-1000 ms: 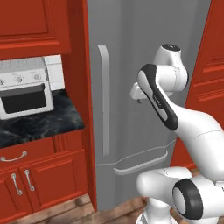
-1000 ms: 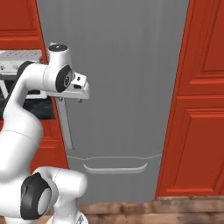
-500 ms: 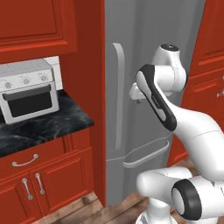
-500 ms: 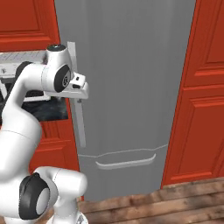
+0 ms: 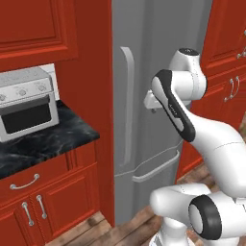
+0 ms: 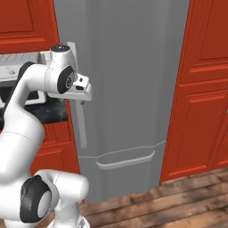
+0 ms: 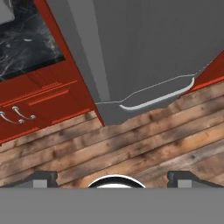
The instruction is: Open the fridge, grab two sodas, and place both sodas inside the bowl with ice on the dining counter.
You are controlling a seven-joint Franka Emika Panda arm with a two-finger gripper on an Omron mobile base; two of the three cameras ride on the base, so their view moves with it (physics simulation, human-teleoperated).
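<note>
**Arm raised before the closed fridge, claw spread and empty**

The tall grey metal fridge stands shut between red wooden cabinets. Its long vertical bar handle runs down the door near the door's left edge in the left base view; in the right base view the same handle hangs just under the robot's hand. Below the door sits the fridge's bottom drawer, marked by a curved horizontal pull, also closed.

The two-finger gripper is held up in front of the fridge door at about the height of the handle's upper part, close to the handle but touching nothing. In the hand view its two dark fingertips sit far apart at the lower edge, so the claw is spread wide with nothing between the fingers. That view looks down past the fridge's drawer pull onto the brown wooden plank floor at the fridge's foot.

To the left of the fridge, beyond a red side panel, a black marble countertop with white veins carries a white toaster oven with a dark glass door. Red drawers and cupboard doors with curved metal pulls sit under that top. On the other side of the fridge rise tall red panelled cabinet doors.
</note>
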